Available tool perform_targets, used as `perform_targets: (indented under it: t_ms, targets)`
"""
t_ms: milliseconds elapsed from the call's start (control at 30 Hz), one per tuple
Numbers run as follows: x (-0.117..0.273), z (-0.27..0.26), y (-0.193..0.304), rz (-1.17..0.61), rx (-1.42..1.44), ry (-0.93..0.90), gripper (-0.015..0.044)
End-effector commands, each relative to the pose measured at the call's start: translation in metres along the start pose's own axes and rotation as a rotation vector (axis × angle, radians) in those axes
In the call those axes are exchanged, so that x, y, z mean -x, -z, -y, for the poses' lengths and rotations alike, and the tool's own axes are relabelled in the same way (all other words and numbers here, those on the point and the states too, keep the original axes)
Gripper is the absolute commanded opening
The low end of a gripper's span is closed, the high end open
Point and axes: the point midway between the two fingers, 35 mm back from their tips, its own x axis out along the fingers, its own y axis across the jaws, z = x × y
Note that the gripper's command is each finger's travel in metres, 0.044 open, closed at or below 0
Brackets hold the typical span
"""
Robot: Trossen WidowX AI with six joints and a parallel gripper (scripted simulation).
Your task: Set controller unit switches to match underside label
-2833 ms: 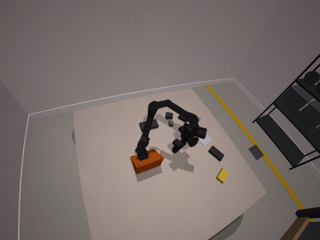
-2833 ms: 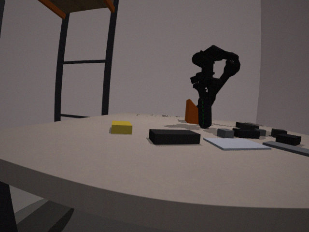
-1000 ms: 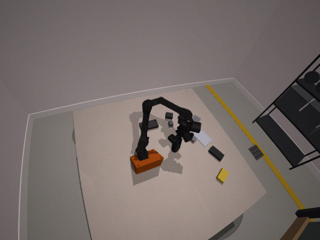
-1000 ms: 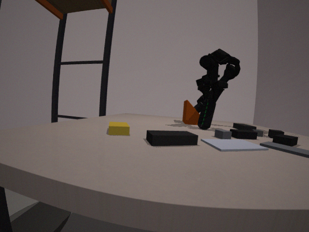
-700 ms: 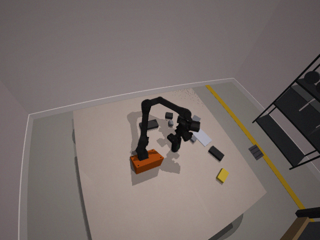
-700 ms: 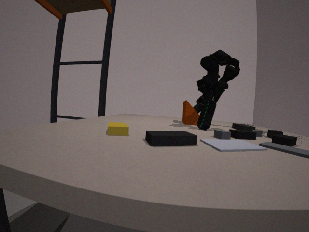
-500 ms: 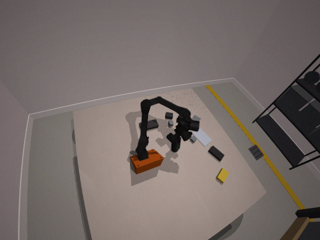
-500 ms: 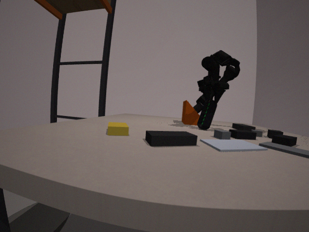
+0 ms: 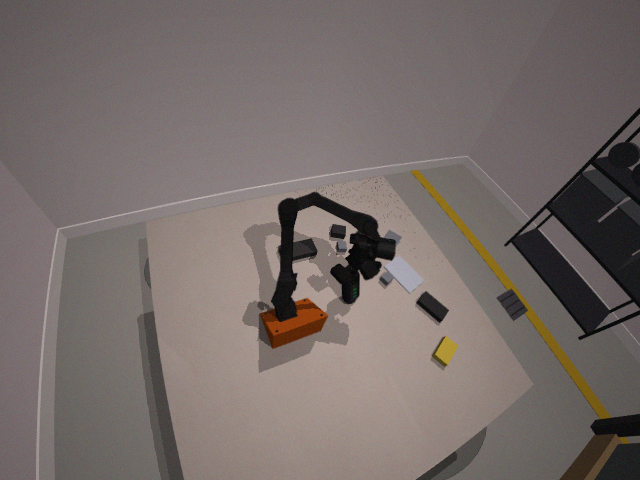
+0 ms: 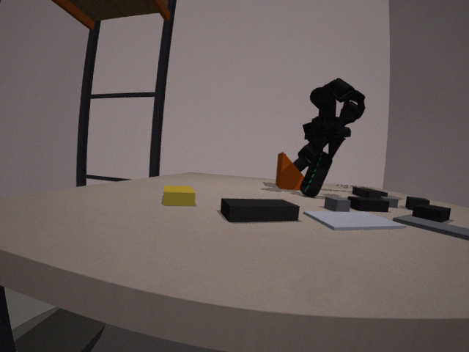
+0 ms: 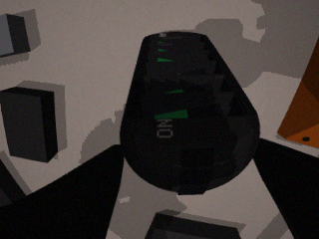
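The dark grey controller unit [image 9: 349, 293] [image 10: 317, 177] [image 11: 147, 102] is held tilted steeply, its lower rounded end close to the bench; I cannot tell if it touches. My gripper [image 9: 353, 273] [image 11: 188, 149] is shut on the unit, one finger on each side near its closer end in the wrist view. The switch face, with "ON" lettering and several green switch ends, shows at a slant in the wrist view; the exact setting of each switch is hard to read. Green marks also show in the top and exterior views. The underside label is not visible.
The orange arm base [image 9: 297, 328] [image 10: 289, 176] [image 11: 305, 107] stands beside the unit. A yellow block [image 9: 445, 350] [image 10: 179, 196], a black block [image 9: 432, 306] [image 10: 261, 210], a pale plate [image 9: 404, 274] [image 10: 352, 221] and a flat dark block [image 9: 305, 250] lie on the bench, with smaller blocks nearby.
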Motion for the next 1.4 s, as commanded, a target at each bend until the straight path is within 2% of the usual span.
perform_targets:
  t_ms: [0, 1367]
  targets:
    - [-0.006, 0.000, 0.005, -0.013, -0.003, 0.005, 0.0338]
    - [-0.019, 0.000, 0.034, -0.015, -0.003, 0.005, 0.0338]
